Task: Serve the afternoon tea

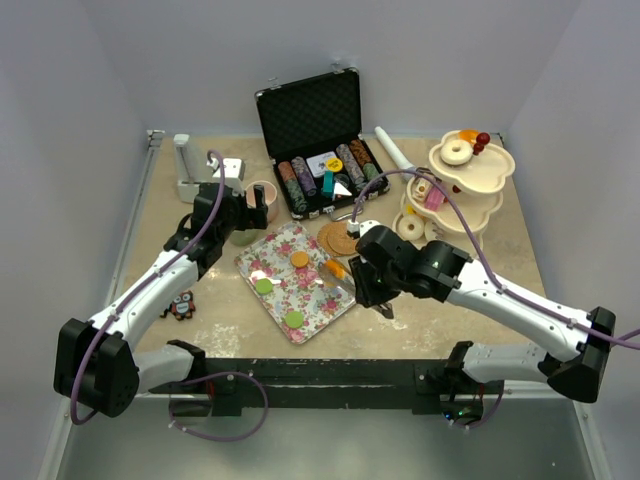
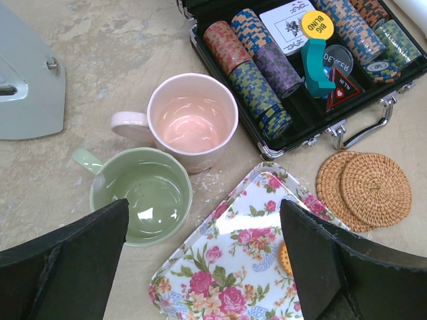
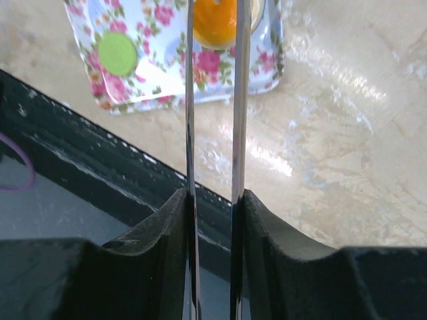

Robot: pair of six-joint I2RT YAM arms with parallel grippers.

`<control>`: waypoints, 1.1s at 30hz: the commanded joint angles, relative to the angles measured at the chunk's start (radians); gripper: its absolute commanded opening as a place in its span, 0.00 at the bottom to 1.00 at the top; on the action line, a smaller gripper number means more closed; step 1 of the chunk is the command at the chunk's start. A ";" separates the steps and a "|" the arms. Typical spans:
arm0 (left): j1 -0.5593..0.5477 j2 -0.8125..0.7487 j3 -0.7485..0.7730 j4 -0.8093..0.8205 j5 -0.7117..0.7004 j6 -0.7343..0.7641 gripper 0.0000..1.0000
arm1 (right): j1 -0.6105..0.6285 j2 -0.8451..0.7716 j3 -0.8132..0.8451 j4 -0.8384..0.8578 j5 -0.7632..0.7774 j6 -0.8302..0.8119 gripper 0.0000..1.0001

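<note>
Closest to me, the right gripper [image 3: 213, 200] has its jaws pressed in on the two thin arms of the tongs [image 3: 189, 100], pinching them. The blades run out over the tray [image 3: 263, 60] and straddle an orange treat [image 3: 213, 27]. The wrist view cuts off the tips, so I can't tell whether they touch it. I'd worry about that grip: squeezed off centre, the round treat could squirt out and skid over the glossy tray towards the green disc [image 3: 117, 52], and blades that thin might twist between the pads. Further back, the left gripper [image 2: 205, 227] hangs with its jaws spread wide and empty over the tray corner and the green cup [image 2: 143, 193], which touches the pink cup [image 2: 193, 120]. A careless drop there would knock both. Farthest off, the stand [image 1: 490, 165] waits at the right, and the right arm's cable looping close to its tiers could catch during the carry.
</note>
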 commanded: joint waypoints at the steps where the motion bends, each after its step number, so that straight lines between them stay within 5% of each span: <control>1: 0.003 -0.003 0.044 0.019 0.012 -0.018 1.00 | 0.001 0.020 0.069 0.133 0.118 0.053 0.21; 9: 0.003 -0.009 0.044 0.019 0.012 -0.021 1.00 | -0.071 0.102 0.125 0.062 0.378 0.125 0.19; 19: 0.003 -0.017 0.039 0.022 0.036 -0.033 1.00 | -0.243 0.036 0.057 0.068 0.411 0.122 0.18; 33: 0.003 -0.064 0.035 0.028 0.052 -0.044 1.00 | -0.246 -0.082 0.190 0.083 0.341 0.119 0.18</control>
